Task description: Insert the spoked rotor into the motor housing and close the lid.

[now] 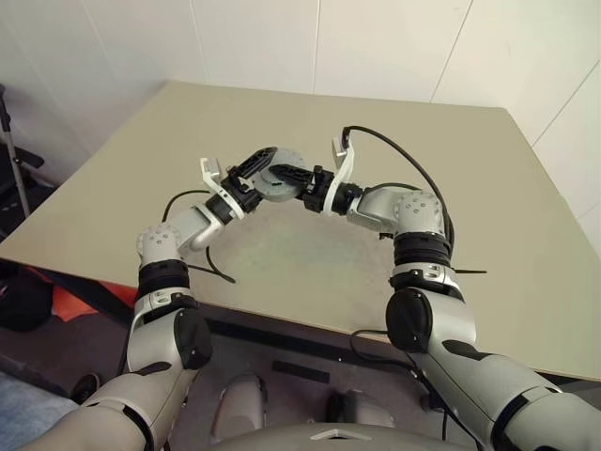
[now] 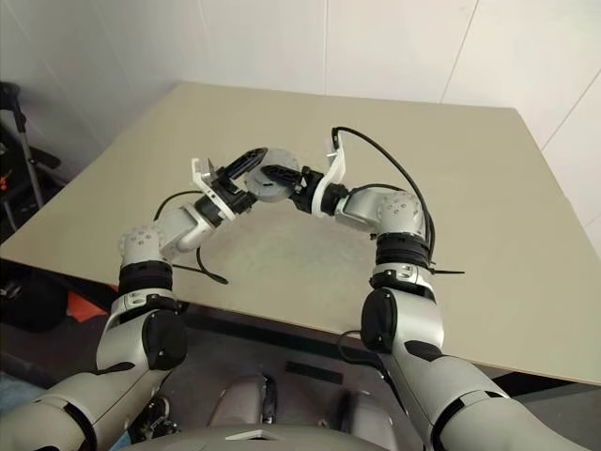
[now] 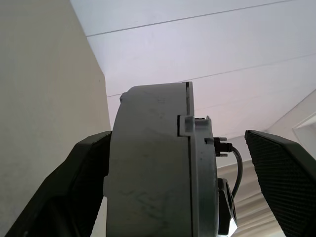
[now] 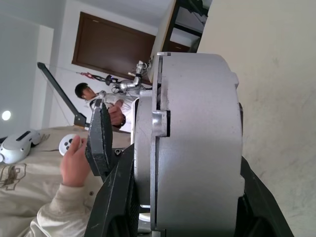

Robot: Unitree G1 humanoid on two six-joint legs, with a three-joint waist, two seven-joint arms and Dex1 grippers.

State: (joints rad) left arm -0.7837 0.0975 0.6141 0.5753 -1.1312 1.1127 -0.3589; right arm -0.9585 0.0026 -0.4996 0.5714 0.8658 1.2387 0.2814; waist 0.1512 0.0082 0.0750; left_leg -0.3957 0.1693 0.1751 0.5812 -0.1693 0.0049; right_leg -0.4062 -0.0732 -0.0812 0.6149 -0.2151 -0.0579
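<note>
Holding the closed motor above the beige table (image 1: 394,169), between both grippers.
Clamping from 3 o'clock, right gripper (image 1: 299,180) squeezing the squat grey metal motor housing (image 4: 197,143) across its flat faces, axis upright, grey disc lid (image 4: 144,163) seated; left gripper (image 1: 266,162) reaching from 9 o'clock, black fingers (image 3: 279,173) spread astride, one clear.
</note>
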